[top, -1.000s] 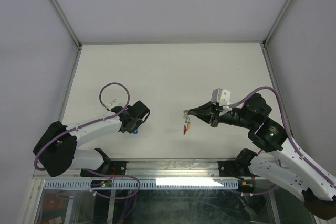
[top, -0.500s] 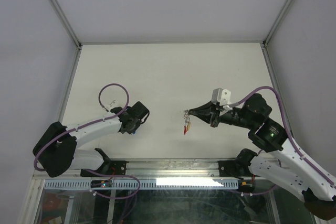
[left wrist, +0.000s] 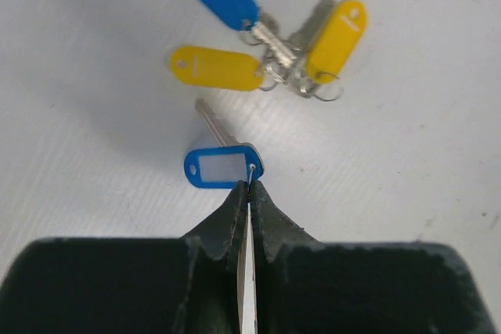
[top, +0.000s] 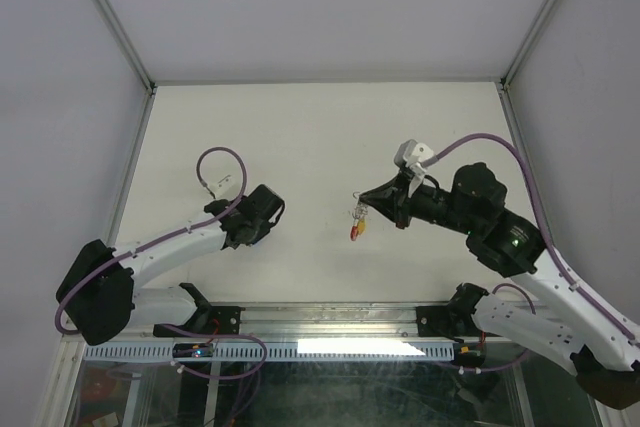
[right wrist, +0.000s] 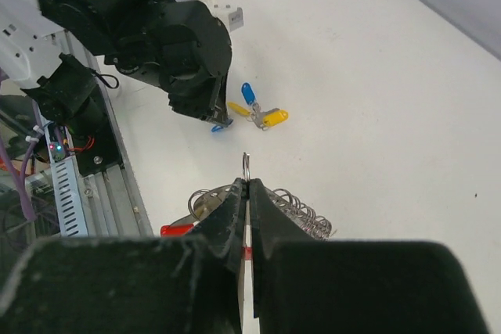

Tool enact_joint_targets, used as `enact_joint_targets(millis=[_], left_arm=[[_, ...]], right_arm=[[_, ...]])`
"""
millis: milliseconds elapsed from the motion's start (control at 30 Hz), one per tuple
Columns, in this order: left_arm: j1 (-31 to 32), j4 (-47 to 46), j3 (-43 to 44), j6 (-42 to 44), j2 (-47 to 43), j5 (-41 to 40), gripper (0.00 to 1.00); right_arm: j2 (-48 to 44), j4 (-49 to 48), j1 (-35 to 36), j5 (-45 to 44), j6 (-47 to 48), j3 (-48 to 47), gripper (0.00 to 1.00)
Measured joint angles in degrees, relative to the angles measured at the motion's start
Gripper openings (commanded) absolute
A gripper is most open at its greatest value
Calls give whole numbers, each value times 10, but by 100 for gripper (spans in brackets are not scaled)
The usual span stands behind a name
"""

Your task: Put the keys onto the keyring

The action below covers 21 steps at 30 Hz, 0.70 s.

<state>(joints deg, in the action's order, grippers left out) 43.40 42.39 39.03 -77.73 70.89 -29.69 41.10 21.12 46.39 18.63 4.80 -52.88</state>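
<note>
The left fingers (left wrist: 232,215) are pressed tight together with no gap. Their tips nip the blue-tagged key (left wrist: 223,168) at the end of its tag. It may be the little wire ring there that they have, but I can't quite make that out from here. The key is just off the worktop (left wrist: 407,154) with its blade pointing away from the arm. Gripping it at the ring end makes sense, because the hole that has to take the chain sits right at the fingertips.

Just beyond lie the other three keys (left wrist: 278,56), one blue and two yellow, bunched together with their rings overlapping and apart from the gripped key.

The right fingers (right wrist: 232,210) are also fully closed, on a thin upright loop of the keyring (right wrist: 304,214). Its beaded chain hangs in coils behind the tips and the red crescent (right wrist: 178,230) dangles below, all clear of the worktop. Held up in the air and facing the left arm, the ring looks set to receive a key, I'd guess.

Compared with a second ago, the right arm has swung, carrying the keyring a little further from the near edge. The left arm has reached further out, so the blue tag that showed beside it from above is now hidden under it.
</note>
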Motion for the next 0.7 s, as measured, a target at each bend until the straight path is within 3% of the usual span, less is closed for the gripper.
enact_joint_targets(millis=[333, 567, 700], left_arm=[[0, -128, 54, 243, -56, 75, 0], [5, -195, 112, 428, -41, 173, 0], [9, -219, 132, 532, -29, 218, 0]], right_arm=[[137, 137, -11, -142, -70, -95, 0], [217, 215, -89, -67, -91, -129, 0], [237, 228, -98, -17, -92, -131, 0]])
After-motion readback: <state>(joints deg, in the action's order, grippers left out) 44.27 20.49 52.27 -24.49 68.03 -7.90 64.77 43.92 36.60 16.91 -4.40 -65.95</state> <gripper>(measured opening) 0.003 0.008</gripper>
